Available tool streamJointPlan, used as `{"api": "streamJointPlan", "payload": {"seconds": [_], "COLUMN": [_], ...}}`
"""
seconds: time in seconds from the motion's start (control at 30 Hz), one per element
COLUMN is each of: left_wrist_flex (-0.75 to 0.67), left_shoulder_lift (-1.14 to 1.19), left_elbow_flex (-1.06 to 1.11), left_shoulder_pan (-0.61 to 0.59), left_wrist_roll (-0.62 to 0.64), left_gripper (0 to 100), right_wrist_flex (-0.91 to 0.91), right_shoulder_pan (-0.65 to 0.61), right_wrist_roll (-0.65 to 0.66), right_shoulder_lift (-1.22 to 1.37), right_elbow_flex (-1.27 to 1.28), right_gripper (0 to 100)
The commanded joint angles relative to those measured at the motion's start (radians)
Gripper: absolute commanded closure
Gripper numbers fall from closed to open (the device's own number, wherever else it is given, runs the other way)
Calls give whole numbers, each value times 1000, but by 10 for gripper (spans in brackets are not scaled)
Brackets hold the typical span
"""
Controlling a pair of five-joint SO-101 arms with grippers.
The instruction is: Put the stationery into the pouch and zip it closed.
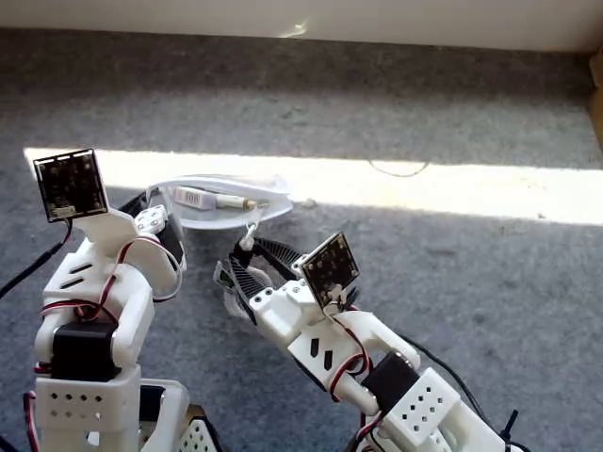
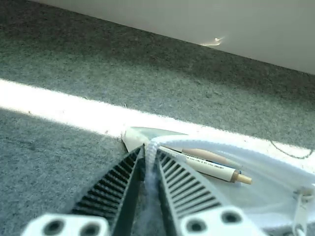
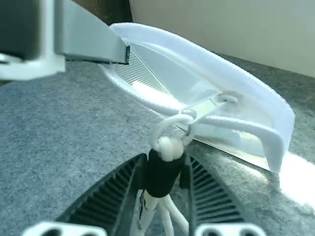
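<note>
- High view: fixed, above and behind both arms, looking down and forward at the pouch [image 1: 226,202]; farthest off.
- Left wrist view: low, right at one end of the pouch, facing across it.
- Right wrist view: low, right at the pouch's pull cord [image 3: 162,169], facing its zipper edge.
- All three share the pouch.

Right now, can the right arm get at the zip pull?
Looks like yes, it is there: the right arm's jaws are closing on the zip pull's black toggle, its cord running clear to the slider. The left arm's jaws clamp the pouch end.
</note>
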Motion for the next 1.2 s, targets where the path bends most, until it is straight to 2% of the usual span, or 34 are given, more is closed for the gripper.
{"api": "streamJointPlan", "payload": {"seconds": [0.0, 0.53, 0.7, 1.17], "left_wrist_flex": [-2, -2, -2, -2], "left_shoulder_lift": [-24, -24, -24, -24], "left_elbow_flex": [-22, -21, -21, -21], "left_shoulder_pan": [-16, -16, -16, -15], "left_wrist_roll": [-9, -9, -9, -9], "left_gripper": [993, 993, 993, 993], "right_wrist_flex": [-25, -25, -25, -25], "right_shoulder_pan": [-5, 31, 31, 31], "right_wrist_roll": [-3, -9, -9, -9], "right_shoulder_lift": [-30, -27, -27, -25], "right_elbow_flex": [-10, -18, -18, -18], "right_gripper": [907, 902, 833, 833]}}
